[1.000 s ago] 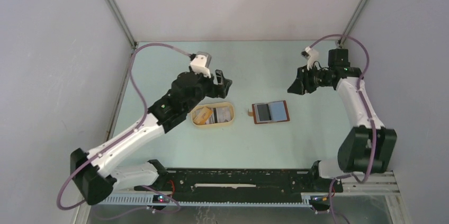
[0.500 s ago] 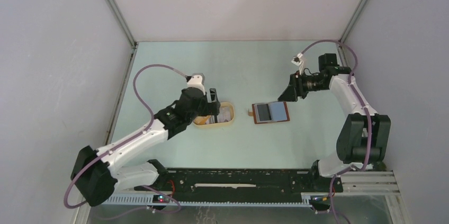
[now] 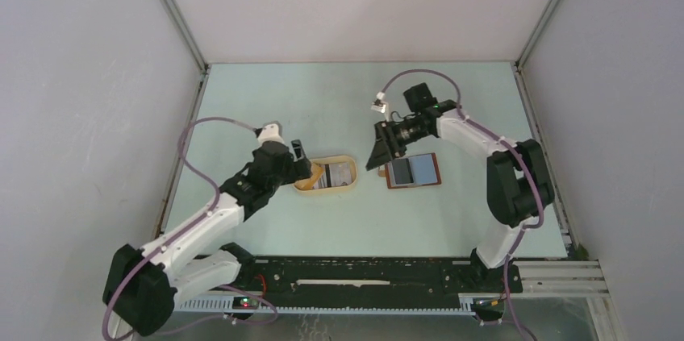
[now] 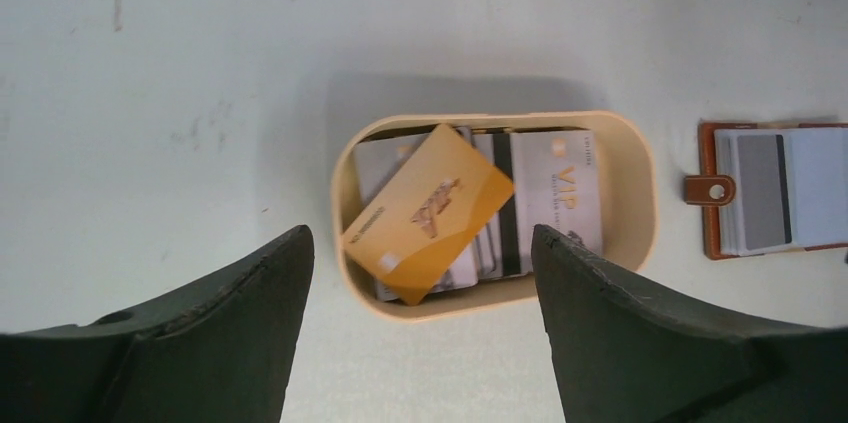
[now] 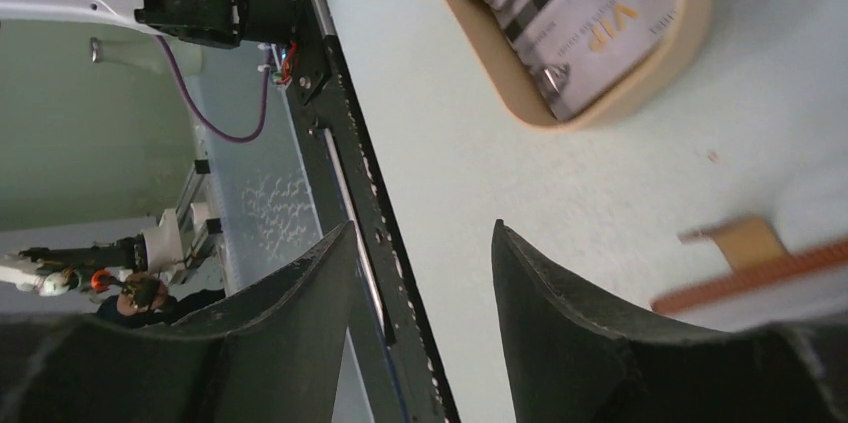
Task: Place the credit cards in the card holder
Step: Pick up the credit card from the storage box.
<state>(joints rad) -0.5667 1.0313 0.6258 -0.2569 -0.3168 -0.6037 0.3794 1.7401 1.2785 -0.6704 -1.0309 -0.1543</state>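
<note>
The credit cards [image 4: 480, 208] lie stacked in an oval cream tray [image 3: 348, 185]; a tan-orange card [image 4: 428, 211] rests tilted on top, with a whitish "VIP" card [image 4: 560, 193] at the right. The reddish-brown card holder [image 3: 411, 171] lies open on the table right of the tray, grey pockets up, and also shows in the left wrist view [image 4: 770, 188]. My left gripper [image 3: 302, 155] is open and empty, hovering above the tray's left end. My right gripper [image 3: 376, 160] is open and empty, above the gap between tray and card holder.
The black rail [image 3: 371, 272] runs along the table's near edge. Grey walls enclose the table at left, back and right. The card holder's snap tab [image 5: 735, 240] sticks out toward the tray.
My left gripper has moved down and left to the tray's left end. My right arm has swung left from the far right to just beside the card holder's left edge.
</note>
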